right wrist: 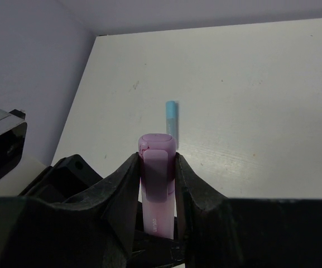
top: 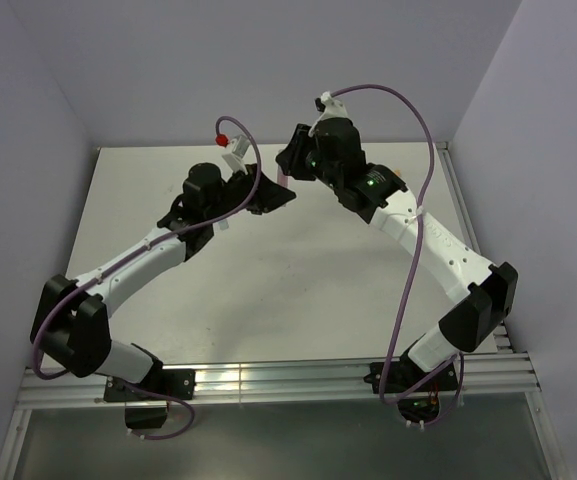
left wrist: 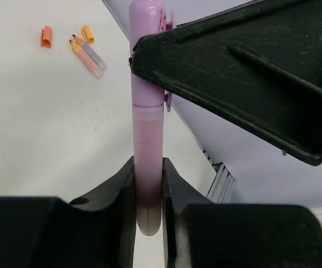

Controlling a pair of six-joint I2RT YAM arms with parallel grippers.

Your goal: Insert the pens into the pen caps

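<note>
A pale pink pen (left wrist: 148,145) stands between the jaws of my left gripper (left wrist: 148,167), which is shut on its lower body. A solid purple cap (left wrist: 147,56) sits on the pen's upper end. My right gripper (right wrist: 158,167) is shut on that purple cap (right wrist: 158,159). In the top view the two grippers, left (top: 271,196) and right (top: 291,162), meet above the far middle of the table with the pen (top: 284,180) between them. Two peach pens with orange tips (left wrist: 88,56) and two orange caps (left wrist: 47,37) (left wrist: 87,33) lie on the table.
A light blue pen (right wrist: 172,117) lies on the white table (right wrist: 250,100) beyond my right gripper. Purple walls enclose the table on the left, back and right. A metal rail (top: 288,380) runs along the near edge.
</note>
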